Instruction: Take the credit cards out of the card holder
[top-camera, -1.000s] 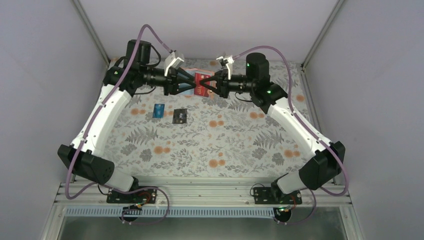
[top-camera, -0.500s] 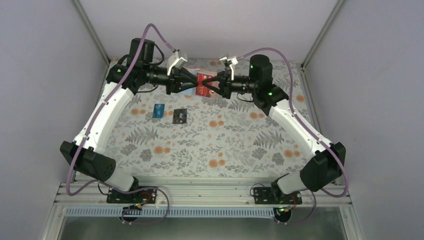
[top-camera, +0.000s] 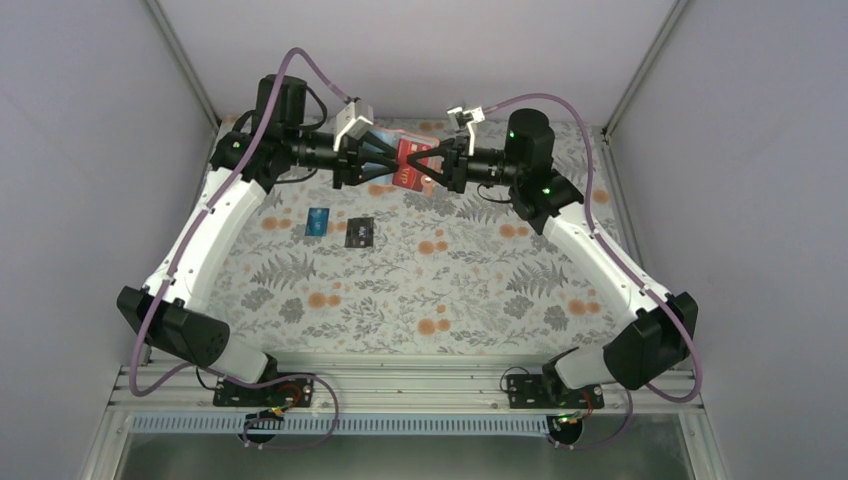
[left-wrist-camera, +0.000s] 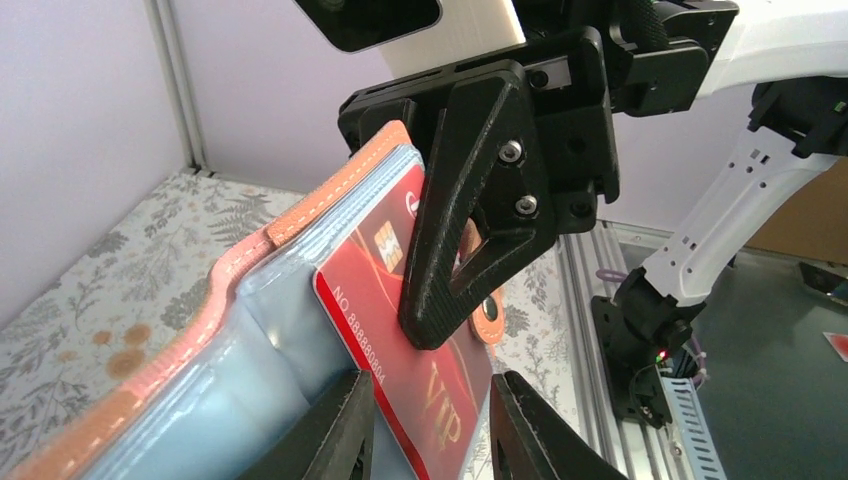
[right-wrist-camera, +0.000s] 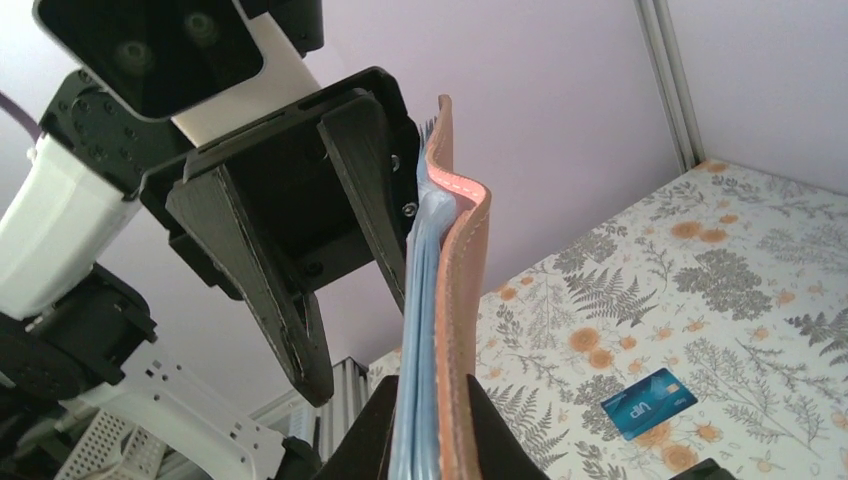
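The card holder, light blue inside with a brown rim, is held up in the air between both grippers. My right gripper is shut on it, edge-on in the right wrist view. The red card sticks out of a pocket, and also shows in the top view. My left gripper is open, with its fingers on either side of the red card's end. The right gripper's finger presses on the card's face. The blue card and the black card lie flat on the cloth.
The table carries a floral cloth. Grey walls with metal posts close in the back and sides. The blue card lies below the left wrist. An aluminium rail runs along the near edge.
Both grippers and the card holder have risen slightly toward the back. The right wrist has shifted a little to the right. The cards on the cloth have not moved.
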